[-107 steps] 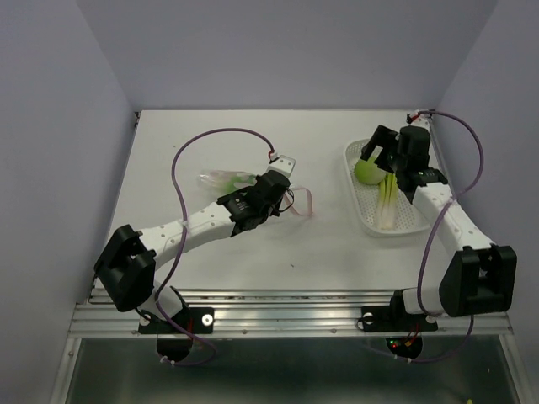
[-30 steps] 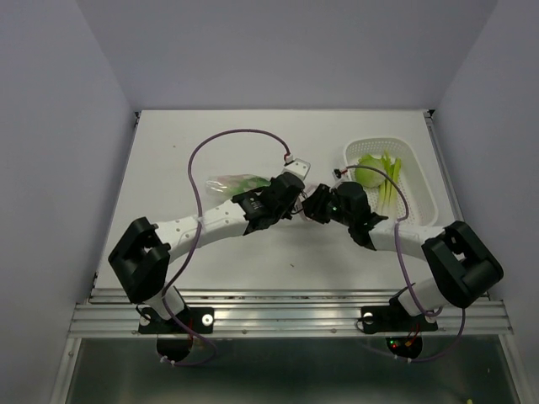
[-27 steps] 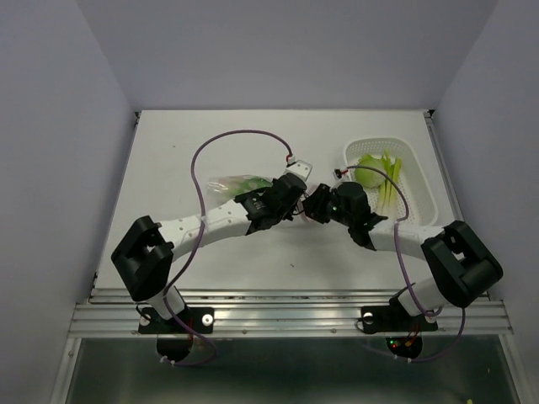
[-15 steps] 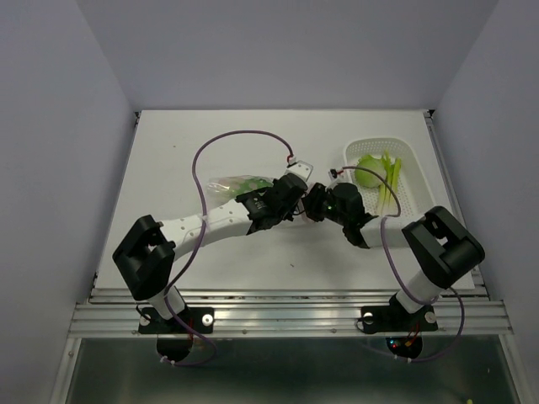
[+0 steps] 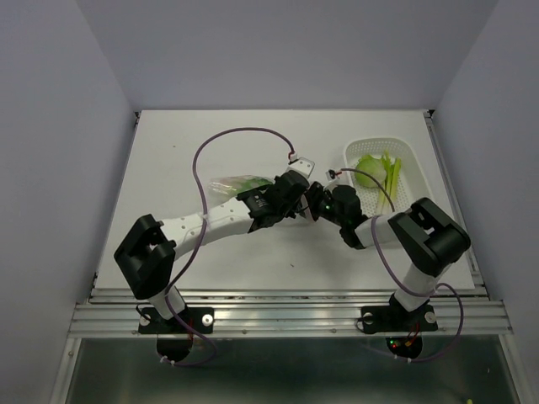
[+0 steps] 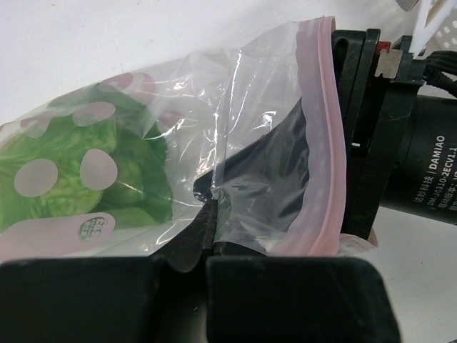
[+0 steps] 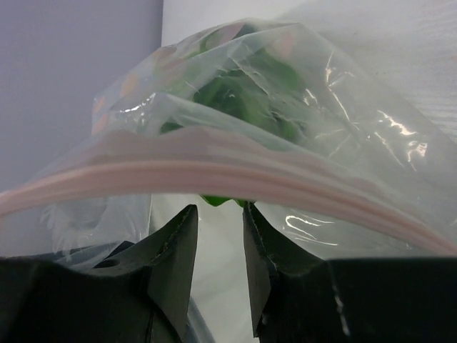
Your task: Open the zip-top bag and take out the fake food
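Zip-top bag (image 6: 178, 121) — pinched in left gripper (image 6: 209, 221).

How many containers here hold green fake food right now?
2. The clear crinkly zip-top bag, mid-table, holds dark green leafy pieces; the white perforated plastic basket, at the right, holds a pale green ball and yellow-green strips.

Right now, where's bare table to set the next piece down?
Bare: far strip of table behind the bag; left side beside it; near strip by the front edge. Crowded: the middle, where left claw and right claw meet at the bag's mouth.
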Robot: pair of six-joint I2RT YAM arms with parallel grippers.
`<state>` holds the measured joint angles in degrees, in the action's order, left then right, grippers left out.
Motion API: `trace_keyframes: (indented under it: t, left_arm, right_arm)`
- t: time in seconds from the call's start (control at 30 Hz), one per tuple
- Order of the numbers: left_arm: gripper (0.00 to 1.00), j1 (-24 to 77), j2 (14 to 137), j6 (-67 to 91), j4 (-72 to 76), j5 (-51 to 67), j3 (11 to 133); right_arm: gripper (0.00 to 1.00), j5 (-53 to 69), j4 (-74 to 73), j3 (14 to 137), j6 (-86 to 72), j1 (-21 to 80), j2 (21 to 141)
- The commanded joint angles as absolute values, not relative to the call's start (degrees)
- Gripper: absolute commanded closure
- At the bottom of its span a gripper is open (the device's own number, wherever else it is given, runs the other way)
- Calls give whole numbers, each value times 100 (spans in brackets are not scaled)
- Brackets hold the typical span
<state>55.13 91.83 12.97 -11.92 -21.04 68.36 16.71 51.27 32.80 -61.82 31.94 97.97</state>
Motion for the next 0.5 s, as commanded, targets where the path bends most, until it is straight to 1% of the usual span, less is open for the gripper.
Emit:
trace_keyframes:
  t: [0.0, 0.47]
  left_arm:
    - [100, 5555, 9211, 1380, -1046, -2109, 7172]
    - [100, 5581, 9211, 1354, -914, -1855, 7216]
  right_arm:
    - [62, 1977, 5906, 3304, -6372, 3287, 10045]
    - [60, 2030, 5889, 3735, -6153, 3507, 10538]
